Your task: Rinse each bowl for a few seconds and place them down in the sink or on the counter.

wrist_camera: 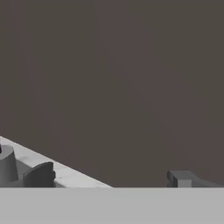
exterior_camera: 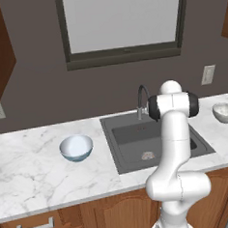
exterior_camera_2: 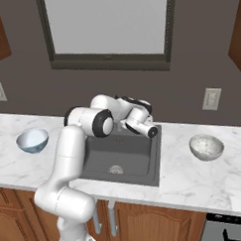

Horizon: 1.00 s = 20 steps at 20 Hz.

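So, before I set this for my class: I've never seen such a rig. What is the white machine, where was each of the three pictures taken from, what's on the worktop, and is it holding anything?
The white jointed robot arm stands in front of a white marble counter in a rendered kitchen. Two pictures come from cameras behind it, one to its left and one to its right, so they show the same scene from two sides. The third looks along its hand, here at the dark wall. Set into the counter is a dark grey rectangular sink with a curved faucet. A glossy light blue bowl sits on the counter left of the sink, a grey-white speckled bowl on its right. The hand hovers over the sink, jaws open, holding nothing.
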Available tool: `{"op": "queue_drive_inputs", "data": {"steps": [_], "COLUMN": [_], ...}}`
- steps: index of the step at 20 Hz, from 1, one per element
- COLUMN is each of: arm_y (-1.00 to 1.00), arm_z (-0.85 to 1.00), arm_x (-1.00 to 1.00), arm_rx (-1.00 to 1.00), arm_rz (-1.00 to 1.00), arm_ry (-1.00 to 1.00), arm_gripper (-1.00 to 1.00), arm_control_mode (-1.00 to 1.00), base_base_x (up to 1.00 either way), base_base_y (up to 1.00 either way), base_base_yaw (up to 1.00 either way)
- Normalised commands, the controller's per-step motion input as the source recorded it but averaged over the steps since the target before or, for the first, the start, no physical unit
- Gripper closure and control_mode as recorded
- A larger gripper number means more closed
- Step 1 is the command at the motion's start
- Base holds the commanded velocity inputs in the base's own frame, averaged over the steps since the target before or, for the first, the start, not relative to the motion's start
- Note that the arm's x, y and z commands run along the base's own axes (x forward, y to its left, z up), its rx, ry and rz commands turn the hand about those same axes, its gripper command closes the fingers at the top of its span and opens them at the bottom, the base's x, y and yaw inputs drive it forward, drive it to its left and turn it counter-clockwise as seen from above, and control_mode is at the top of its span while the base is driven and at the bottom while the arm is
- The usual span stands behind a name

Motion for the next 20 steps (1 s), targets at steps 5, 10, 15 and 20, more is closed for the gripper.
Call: {"op": "queue_drive_inputs", "data": {"steps": [5,10,15,20], "arm_y": [0.00,0.00,0.00,-0.10], "arm_z": [-0.17,-0.25,-0.28,-0.24], "arm_x": [0.27,0.28,0.24,0.08], "arm_rx": [0.00,0.00,0.00,0.00], "arm_rz": [0.00,-0.01,-0.01,-0.02], "arm_ry": [0.00,0.00,0.00,0.00], "arm_gripper": [-1.00,-1.00,1.00,1.00], "arm_control_mode": [-1.00,-1.00,-1.00,-1.00], "base_base_x": [0.00,0.00,0.00,0.00], "base_base_y": [0.00,0.00,0.00,0.00], "base_base_yaw": [0.00,0.00,0.00,0.00]}}
